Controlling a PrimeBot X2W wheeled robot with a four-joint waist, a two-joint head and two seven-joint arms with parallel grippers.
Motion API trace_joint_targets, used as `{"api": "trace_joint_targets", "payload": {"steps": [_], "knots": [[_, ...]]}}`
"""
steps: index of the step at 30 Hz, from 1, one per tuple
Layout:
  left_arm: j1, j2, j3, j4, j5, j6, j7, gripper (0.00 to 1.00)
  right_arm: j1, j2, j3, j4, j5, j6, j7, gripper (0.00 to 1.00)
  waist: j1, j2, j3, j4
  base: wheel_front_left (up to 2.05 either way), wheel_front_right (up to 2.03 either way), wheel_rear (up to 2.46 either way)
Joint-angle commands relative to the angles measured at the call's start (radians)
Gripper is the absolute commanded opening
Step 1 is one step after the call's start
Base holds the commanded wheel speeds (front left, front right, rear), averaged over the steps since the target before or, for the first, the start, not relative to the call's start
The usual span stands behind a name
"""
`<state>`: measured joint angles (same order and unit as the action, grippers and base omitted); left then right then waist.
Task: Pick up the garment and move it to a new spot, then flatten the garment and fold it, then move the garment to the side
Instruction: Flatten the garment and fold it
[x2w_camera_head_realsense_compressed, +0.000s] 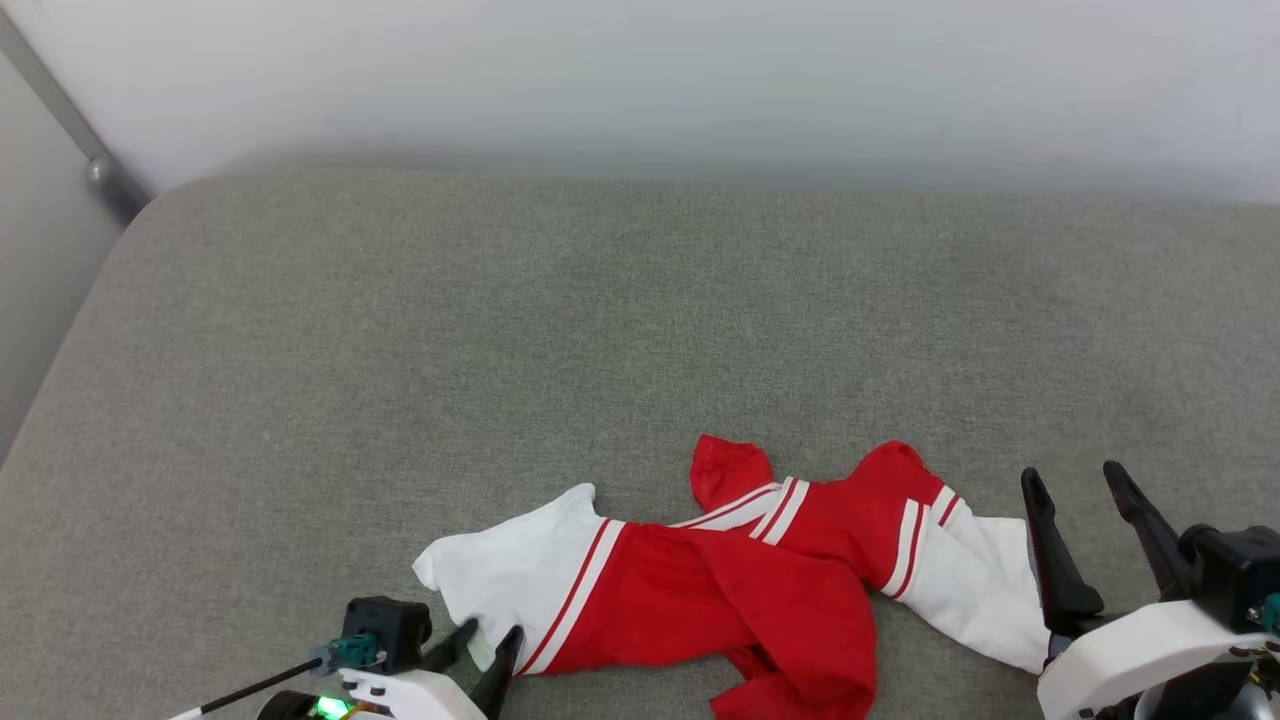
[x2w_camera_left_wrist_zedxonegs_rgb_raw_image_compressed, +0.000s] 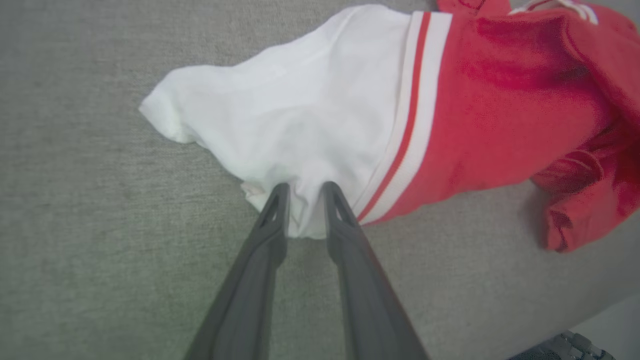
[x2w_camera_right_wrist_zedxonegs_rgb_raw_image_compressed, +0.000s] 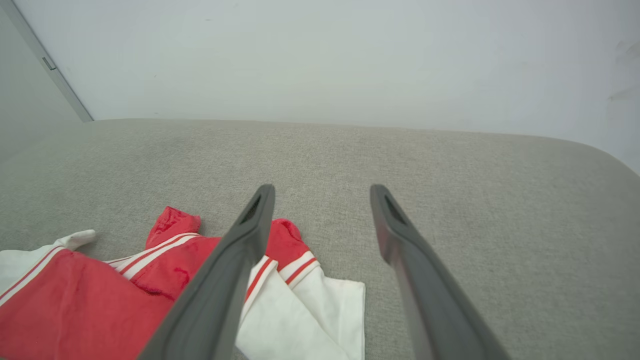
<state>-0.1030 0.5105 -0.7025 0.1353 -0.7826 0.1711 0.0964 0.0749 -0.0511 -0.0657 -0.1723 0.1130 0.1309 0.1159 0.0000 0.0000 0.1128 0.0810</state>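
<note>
Seeing the garment — where, which way?

— Crumpled at the grey cushion's near edge, long axis left to right, 1 white sleeve at each end. My left gripper straddles the left sleeve's hem, fingers barely apart; gripping or not, I cannot tell. My right gripper stands wide open beside the right sleeve.

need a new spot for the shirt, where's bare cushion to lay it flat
Free: the wide grey cushion between the garment and the wall, and its left side beyond the white sleeve. Crowded: the near edge, where the garment lies crumpled between the left gripper and right gripper.
</note>
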Motion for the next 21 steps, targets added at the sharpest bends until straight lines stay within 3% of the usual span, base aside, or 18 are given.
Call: {"api": "trace_joint_targets", "payload": {"steps": [1,13,21], "knots": [[-0.001,-0.009,0.02,-0.001,0.009,0.017,-0.045,1.0,0.016,0.001,-0.002,-0.001,-0.001,0.0,0.005,1.0,0.0,0.0,-0.013,-0.002,0.0,0.0,0.0],[-0.019,-0.023,0.127,-0.077,0.087,0.116,-0.295,1.0,0.082,0.001,-0.015,0.008,0.024,0.0,0.046,1.0,0.0,0.0,-0.108,-0.012,0.0,0.0,0.0],[0.02,-0.013,0.197,-0.141,0.116,0.165,-0.348,1.0,0.118,0.001,-0.07,0.051,0.064,0.0,0.182,1.0,0.0,0.0,-0.126,-0.005,0.0,0.0,0.0]]}}
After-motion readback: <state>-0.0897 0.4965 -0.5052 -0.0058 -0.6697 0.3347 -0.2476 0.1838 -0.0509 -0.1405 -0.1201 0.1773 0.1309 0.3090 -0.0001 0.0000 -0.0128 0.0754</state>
